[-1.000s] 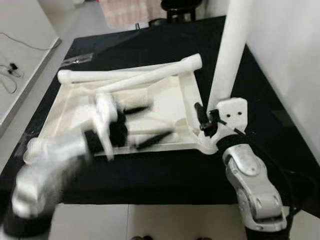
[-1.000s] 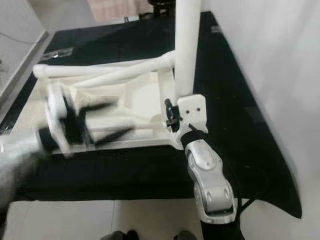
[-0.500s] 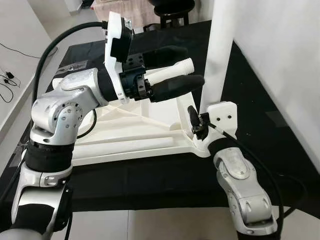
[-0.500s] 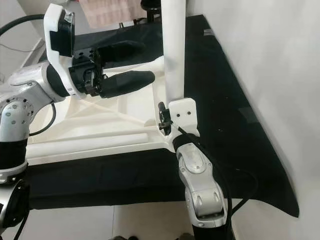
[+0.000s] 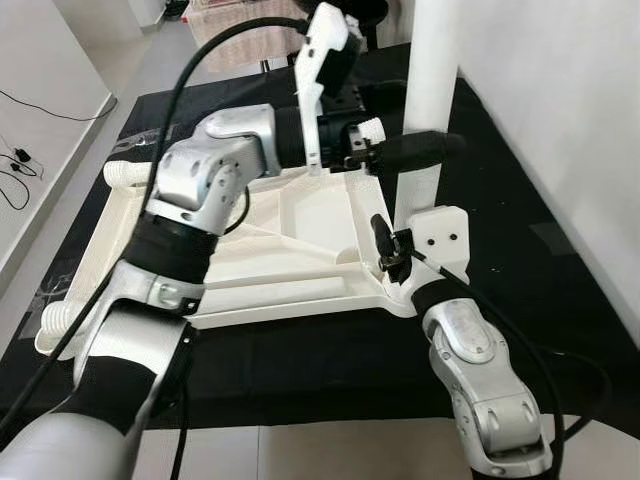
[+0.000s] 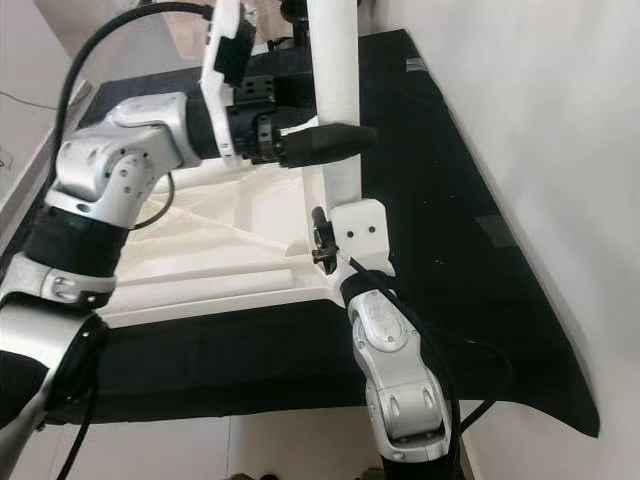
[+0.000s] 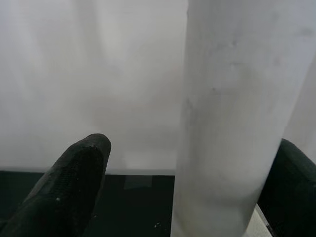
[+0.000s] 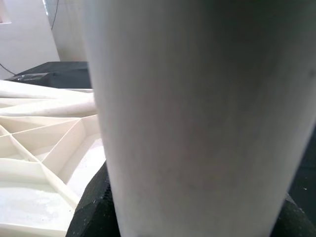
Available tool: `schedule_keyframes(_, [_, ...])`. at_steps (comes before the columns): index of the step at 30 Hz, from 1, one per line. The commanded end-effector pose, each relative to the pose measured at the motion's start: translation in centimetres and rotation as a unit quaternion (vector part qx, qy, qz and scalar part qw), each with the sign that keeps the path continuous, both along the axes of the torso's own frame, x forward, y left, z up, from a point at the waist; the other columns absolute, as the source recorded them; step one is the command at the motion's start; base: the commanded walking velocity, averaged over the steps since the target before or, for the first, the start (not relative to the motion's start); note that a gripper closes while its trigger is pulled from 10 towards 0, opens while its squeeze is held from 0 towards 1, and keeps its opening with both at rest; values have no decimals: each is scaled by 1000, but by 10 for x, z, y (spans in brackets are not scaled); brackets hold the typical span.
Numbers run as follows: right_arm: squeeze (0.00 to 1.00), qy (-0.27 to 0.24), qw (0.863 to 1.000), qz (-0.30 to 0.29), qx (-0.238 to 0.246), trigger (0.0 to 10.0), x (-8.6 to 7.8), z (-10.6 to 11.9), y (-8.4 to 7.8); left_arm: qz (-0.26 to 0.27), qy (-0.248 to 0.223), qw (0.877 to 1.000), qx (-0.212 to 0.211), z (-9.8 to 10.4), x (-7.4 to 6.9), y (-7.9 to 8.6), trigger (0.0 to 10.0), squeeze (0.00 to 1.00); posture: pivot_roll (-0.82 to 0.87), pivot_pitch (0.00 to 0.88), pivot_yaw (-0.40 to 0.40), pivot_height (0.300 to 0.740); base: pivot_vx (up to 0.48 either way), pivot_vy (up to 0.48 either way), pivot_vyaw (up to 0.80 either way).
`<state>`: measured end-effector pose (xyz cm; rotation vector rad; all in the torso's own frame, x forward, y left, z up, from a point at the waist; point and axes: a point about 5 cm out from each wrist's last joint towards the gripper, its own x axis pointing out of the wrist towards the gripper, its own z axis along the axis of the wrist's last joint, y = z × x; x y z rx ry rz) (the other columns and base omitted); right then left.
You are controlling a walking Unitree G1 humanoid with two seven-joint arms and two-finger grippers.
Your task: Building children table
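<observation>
On the black mat point(image 5: 300, 370) before us lies the white tabletop point(image 5: 280, 250), upside down, its ribbed underside showing. At its near right corner a white leg point(image 5: 425, 120) stands upright, its top cut off by the frame edge. In the left eye view our left gripper point(image 5: 420, 130) reaches across at mid height with its fingers parted, one black finger point(image 5: 420, 150) in front of the leg and the other behind it. Whether they press the leg we cannot tell. Our right gripper point(image 5: 392, 245) sits low at the foot of the leg, closed on it just above the corner. Loose white legs point(image 5: 125, 172) lie along the far edge of the tabletop, partly hidden behind our left arm, with another leg end point(image 5: 55, 325) at the near left corner. A white wall point(image 5: 560, 120) rises to the right.

In the right eye view the same left gripper point(image 6: 330, 130) straddles the leg point(image 6: 335, 80), and the right gripper point(image 6: 322, 240) holds its base.

In the left wrist view the leg point(image 7: 232, 118) stands between the two black fingertips point(image 7: 79, 173), with a clear gap on one side; the other fingertip is mostly hidden behind the leg.

In the right wrist view the leg point(image 8: 197, 113) is very close and blurred, black pads point(image 8: 91, 207) on both sides of it, the tabletop's ribs point(image 8: 44, 148) beyond.
</observation>
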<state>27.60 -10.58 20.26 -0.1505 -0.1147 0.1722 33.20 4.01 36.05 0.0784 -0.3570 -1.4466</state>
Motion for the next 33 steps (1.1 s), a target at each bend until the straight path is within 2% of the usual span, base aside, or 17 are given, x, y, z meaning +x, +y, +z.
schedule_keyframes(1, [0, 91, 994, 56, -3, 10000, -4, -31, 20, -2, -4, 1000, 1, 1, 1, 0, 10000, 0, -53, 149, 159, 740, 0, 0, 0])
schedule_keyframes(2, [0, 91, 994, 60, -3, 10000, -4, -31, 21, -3, -2, 1000, 0, 0, 2, -2, 9412, 0, -54, 148, 158, 740, 0, 0, 0])
schedule_keyframes(3, [0, 91, 994, 60, -3, 10000, -4, -31, 21, -3, -2, 1000, 0, 0, 2, -2, 9412, 0, -54, 148, 158, 740, 0, 0, 0])
schedule_keyframes(4, [0, 91, 994, 63, -4, 10000, -4, -31, 22, -6, 1, 1000, -2, -2, 2, -5, 0, 0, -55, 148, 156, 740, 0, 0, 0])
schedule_keyframes(21, [0, 88, 993, 77, -1, 10000, 2, -25, 19, -8, -6, 1000, -4, -4, -1, -16, 0, 0, -57, 145, 141, 740, 0, 0, 0])
schedule_keyframes(22, [1000, 79, 993, 88, 1, 10000, 3, -22, 19, -9, -6, 1000, -4, -4, -1, -17, 0, 0, -58, 145, 139, 740, 0, 0, 0])
schedule_keyframes(28, [1000, 16, 984, 176, 26, 10000, 16, 9, 9, -11, -9, 1000, -4, -4, -2, -18, 0, 0, -63, 145, 140, 740, 0, 0, 0])
schedule_keyframes(29, [1000, 13, 976, 216, 20, 10000, 19, 14, 7, -11, -9, 1000, -4, -4, -2, -19, 0, 0, -66, 144, 137, 740, 0, 0, 0])
schedule_keyframes(30, [1000, 13, 976, 216, 20, 10000, 19, 14, 7, -11, -9, 1000, -4, -4, -2, -19, 0, 0, -66, 144, 137, 740, 0, 0, 0])
schedule_keyframes(32, [1000, 15, 959, 283, -28, 10000, 26, 21, -6, -13, -10, 1000, -6, -3, -2, -20, 0, 0, -65, 147, 136, 740, 0, 0, 0])
schedule_keyframes(33, [0, 23, 949, 311, -54, 10000, 31, 24, -14, -14, -11, 1000, -7, -3, -3, -20, 0, 0, -64, 147, 133, 740, 0, 0, 0])
